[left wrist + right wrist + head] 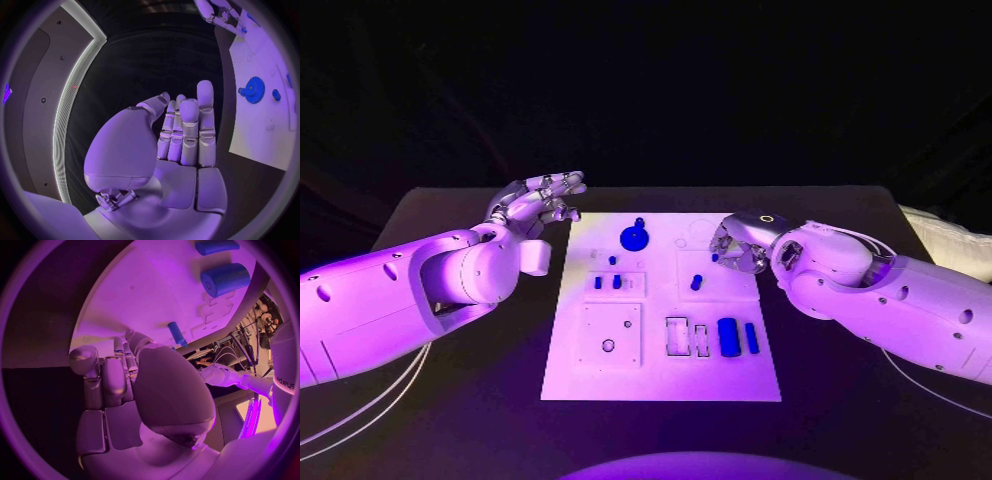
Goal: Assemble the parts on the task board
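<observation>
You are looking at a black table (473,400) with a matte top, its far edge running straight across the head view and its far corners rounded off. Behind that edge the room falls away into darkness, with no wall or window you can make out. At the table's right side a pale padded object (949,232) lies past the edge; what it is you cannot tell. In the left wrist view you see a dark panel (37,100) with a few small fastener dots, bordered by a thin bright light strip (69,107) that curves along its edge, and a tiny red spot (75,86) beside the strip.
</observation>
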Tool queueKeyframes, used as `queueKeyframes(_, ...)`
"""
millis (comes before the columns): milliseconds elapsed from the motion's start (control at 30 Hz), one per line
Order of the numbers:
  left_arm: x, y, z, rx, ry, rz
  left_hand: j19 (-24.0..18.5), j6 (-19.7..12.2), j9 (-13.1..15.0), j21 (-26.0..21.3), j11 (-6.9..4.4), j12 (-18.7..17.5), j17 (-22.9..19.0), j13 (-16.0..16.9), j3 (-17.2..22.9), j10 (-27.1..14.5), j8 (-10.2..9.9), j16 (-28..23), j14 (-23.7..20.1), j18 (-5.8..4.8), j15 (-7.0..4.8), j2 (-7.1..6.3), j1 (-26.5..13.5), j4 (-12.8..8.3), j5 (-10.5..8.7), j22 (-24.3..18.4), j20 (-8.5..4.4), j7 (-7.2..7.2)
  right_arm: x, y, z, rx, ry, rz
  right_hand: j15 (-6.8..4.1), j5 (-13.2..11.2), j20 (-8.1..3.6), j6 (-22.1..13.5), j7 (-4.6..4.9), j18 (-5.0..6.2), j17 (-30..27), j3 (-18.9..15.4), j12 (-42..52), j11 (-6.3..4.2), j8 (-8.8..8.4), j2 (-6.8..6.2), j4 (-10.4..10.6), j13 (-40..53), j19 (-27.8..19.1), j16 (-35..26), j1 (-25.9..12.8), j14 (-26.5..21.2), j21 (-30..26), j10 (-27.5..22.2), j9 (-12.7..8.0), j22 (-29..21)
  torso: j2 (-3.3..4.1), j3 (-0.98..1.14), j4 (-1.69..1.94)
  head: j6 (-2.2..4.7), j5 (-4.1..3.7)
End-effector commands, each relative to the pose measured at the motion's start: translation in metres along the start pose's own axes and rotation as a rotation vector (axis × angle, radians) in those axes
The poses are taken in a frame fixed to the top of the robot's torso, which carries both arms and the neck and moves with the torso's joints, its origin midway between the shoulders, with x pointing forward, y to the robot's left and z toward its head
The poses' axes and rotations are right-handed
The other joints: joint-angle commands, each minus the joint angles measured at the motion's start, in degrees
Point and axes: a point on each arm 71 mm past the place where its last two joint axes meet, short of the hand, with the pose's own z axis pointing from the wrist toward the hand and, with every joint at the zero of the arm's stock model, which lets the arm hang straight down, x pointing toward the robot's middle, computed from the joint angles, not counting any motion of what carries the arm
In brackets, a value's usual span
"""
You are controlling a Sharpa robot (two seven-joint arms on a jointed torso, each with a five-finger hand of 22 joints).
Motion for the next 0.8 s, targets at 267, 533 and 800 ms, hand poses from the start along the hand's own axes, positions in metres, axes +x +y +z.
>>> queueKeyframes(267, 0.0009, 0.0001, 0.0014, 0.001, 0.008, -0.003, -0.5, -1.2, -0.1, -0.7, 0.44, 0.8, -0.9, 0.2, -1.1, -1.3, 0.2, -0.5, -1.0, 0.50, 0.36, 0.46, 0.1, 0.0, -0.05, -0.3, 0.31, 0.40, 0.0077, 0.0069, 0.0007, -0.028, 0.038, 0.008, 0.25, -0.2, 0.18, 2.1, -0.21, -0.51, 1.5, 1.5, 0.9, -0.43, 0.43, 0.16, -0.3, -0.9, 1.2, 1.3, -1.1, 2.1, 1.3, 2.4, 0.3, 1.9, -0.01, 0.04, -0.03, -0.36, 0.21)
queueKeyframes(533, 0.0012, 0.0014, 0.0026, -0.011, 0.004, -0.001, -0.5, -1.5, -0.1, -0.9, 0.54, 1.0, -1.2, 0.3, -1.5, -1.7, 0.2, -0.5, -1.2, 0.51, 0.45, 0.62, 0.0, 0.0, -0.05, -0.4, 0.41, 0.49, 0.0105, 0.0093, 0.0010, -0.034, 0.053, 0.011, 0.16, -0.2, 0.15, 3.2, -0.35, -0.63, 1.9, 2.2, 1.1, -0.62, 0.68, 0.29, -0.8, -1.3, 1.6, 1.8, -1.3, 2.2, 1.9, 3.8, 0.6, 2.7, 0.01, 0.00, -0.01, -0.55, 0.19)
queueKeyframes(800, 0.0005, 0.0023, 0.0034, -0.019, 0.000, 0.001, -0.6, -1.8, -0.1, -1.0, 0.63, 1.2, -1.5, 0.3, -1.8, -2.2, 0.3, -0.6, -1.4, 0.52, 0.52, 0.72, 0.1, 0.1, -0.04, -0.5, 0.49, 0.57, 0.0124, 0.0105, 0.0013, -0.033, 0.056, 0.009, -0.03, -0.7, -0.01, 4.7, -0.37, -0.83, 2.6, 3.4, 1.4, -0.83, 1.10, 1.06, -2.2, -1.5, 2.1, 2.5, -0.8, 2.3, 2.8, 5.8, 1.0, 4.0, -0.01, 0.00, 0.03, -0.76, 0.19)
